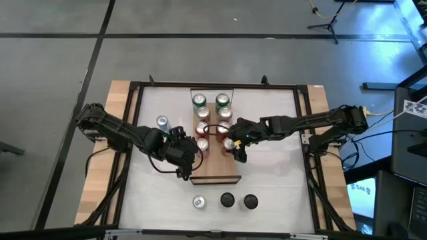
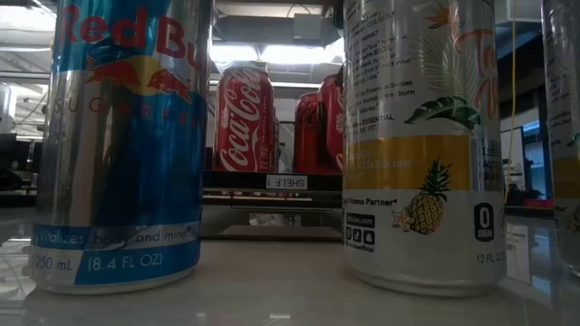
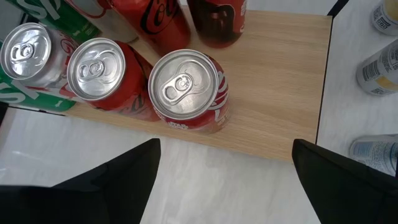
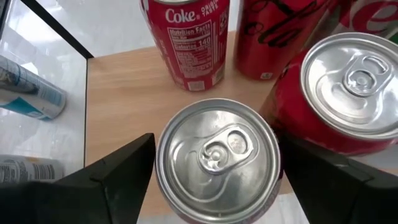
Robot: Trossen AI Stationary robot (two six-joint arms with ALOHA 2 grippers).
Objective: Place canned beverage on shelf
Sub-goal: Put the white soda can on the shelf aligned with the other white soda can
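Seemingly rigid and slick, the red can [image 4: 217, 158] (probably full, so weighty) sits between the right gripper [image 4: 214, 177] fingers, jaws spread; no grip, fingertips level with the top rim. Left gripper [image 3: 227, 180] hangs released beside the shelf [image 3: 273, 112].

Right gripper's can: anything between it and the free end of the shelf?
Nothing visible. The right gripper straddles a can over the shelf; bare wood lies ahead, and the neighbouring Coke cans stand farther along the row.

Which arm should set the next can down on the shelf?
Right. The right hand already straddles a red can at the shelf edge, so it can likely finish that placement. The left hand is open and empty beside the shelf.
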